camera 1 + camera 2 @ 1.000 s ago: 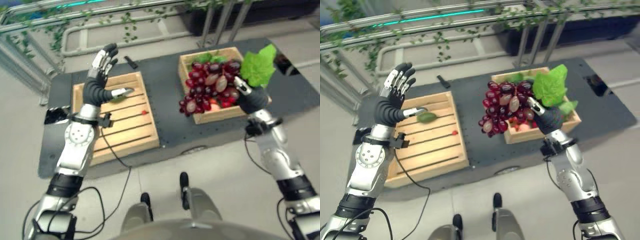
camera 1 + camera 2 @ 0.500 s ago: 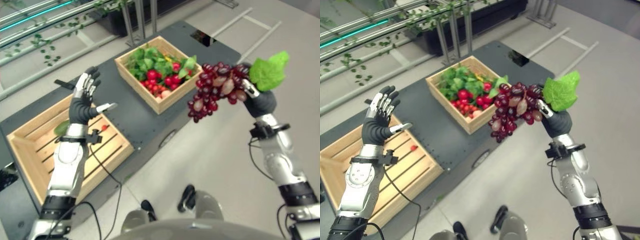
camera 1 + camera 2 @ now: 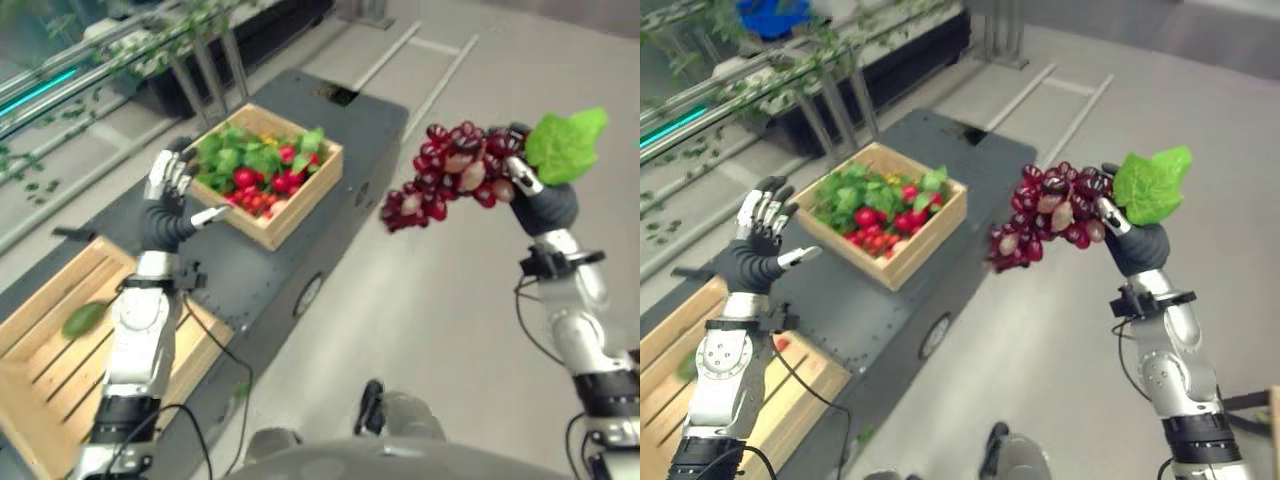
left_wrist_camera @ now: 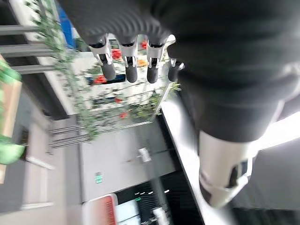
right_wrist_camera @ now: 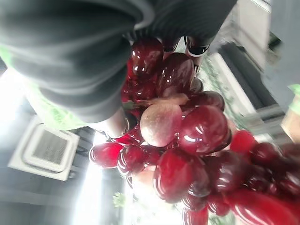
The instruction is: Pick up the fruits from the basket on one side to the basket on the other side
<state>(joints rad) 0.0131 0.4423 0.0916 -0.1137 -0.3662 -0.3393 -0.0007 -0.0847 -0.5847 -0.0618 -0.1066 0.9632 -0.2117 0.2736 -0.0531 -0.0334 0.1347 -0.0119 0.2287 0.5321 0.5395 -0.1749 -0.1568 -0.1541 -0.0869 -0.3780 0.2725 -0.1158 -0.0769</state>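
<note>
Right hand (image 3: 1137,243), raised well off to the right of the dark grey platform (image 3: 352,140) and out over the pale floor, has its fingers curled round the stem end of a bunch of dark red grapes with a bright green leaf (image 3: 455,177). The bunch hangs out to the left of the hand and the leaf stands up above it; the right wrist view shows the glossy red grapes (image 5: 187,145) pressed close against the hand's dark cover.

Left hand (image 3: 168,205) is held up over the platform with its fingers straight and spread, holding nothing, just left of the light wooden crate filled with green leaves and red fruit (image 3: 263,170). That crate sits toward the platform's far right end. At the near left end lies a second, slatted wooden crate (image 3: 60,365), with a single green fruit (image 3: 83,318) on its slats.
</note>
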